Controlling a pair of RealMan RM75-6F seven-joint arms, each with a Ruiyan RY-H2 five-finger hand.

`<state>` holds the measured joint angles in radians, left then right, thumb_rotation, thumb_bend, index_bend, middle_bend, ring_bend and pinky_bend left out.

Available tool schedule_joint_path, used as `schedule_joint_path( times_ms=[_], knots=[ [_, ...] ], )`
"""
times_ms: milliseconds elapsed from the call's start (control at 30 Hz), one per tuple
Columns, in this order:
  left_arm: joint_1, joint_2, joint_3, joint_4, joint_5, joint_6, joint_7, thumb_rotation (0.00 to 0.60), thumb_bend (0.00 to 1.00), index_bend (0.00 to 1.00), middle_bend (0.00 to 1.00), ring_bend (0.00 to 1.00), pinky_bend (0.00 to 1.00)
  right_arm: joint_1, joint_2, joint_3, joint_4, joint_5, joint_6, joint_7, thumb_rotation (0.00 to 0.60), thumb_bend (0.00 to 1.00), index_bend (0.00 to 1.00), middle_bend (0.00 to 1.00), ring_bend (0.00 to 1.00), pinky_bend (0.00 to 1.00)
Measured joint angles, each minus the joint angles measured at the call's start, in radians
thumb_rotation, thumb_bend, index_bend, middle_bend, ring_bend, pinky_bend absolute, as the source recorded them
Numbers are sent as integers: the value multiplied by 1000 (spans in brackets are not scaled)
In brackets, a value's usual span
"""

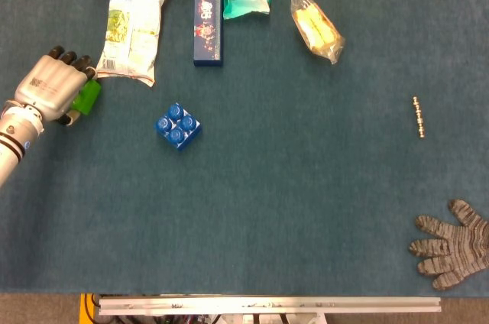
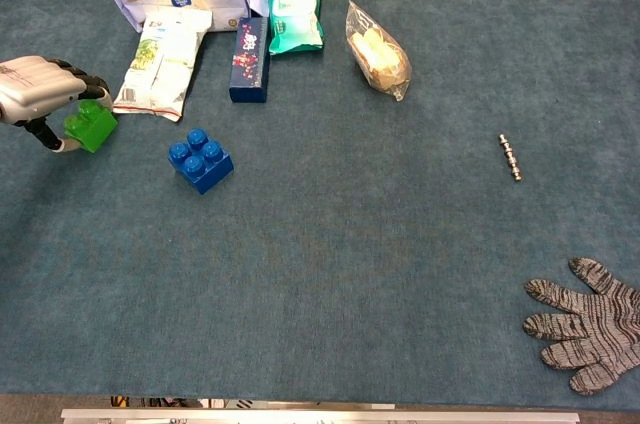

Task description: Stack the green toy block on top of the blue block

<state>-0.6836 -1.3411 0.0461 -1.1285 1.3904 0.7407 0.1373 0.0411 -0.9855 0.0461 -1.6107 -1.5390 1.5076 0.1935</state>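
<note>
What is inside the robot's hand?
The left hand has its fingers wrapped around the green block. Part of the block sticks out on the chest view. The side under the fingers is covered, so it cannot be seen.
</note>
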Motion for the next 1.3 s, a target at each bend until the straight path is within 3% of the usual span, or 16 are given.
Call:
schedule_joint_path(
  times_ms=[400,967,1300],
  knots=[
    [4,22,0,-23,39,31,-63,600,293,347,213,173,131,3,1,1,-2,-2,-2,-2,600,226,163,250,76,126],
    [-4,205,-29,-405,35,79,21,600,293,359,227,174,131,3,-1,-1,-4,-3,-3,-6,600,225,163,250,76,126],
    [-40,184,-48,-447,42,62,79,600,293,361,228,174,131,-10,0,-4,1,1,11,2,600,226,163,250,76,126]
  ],
)
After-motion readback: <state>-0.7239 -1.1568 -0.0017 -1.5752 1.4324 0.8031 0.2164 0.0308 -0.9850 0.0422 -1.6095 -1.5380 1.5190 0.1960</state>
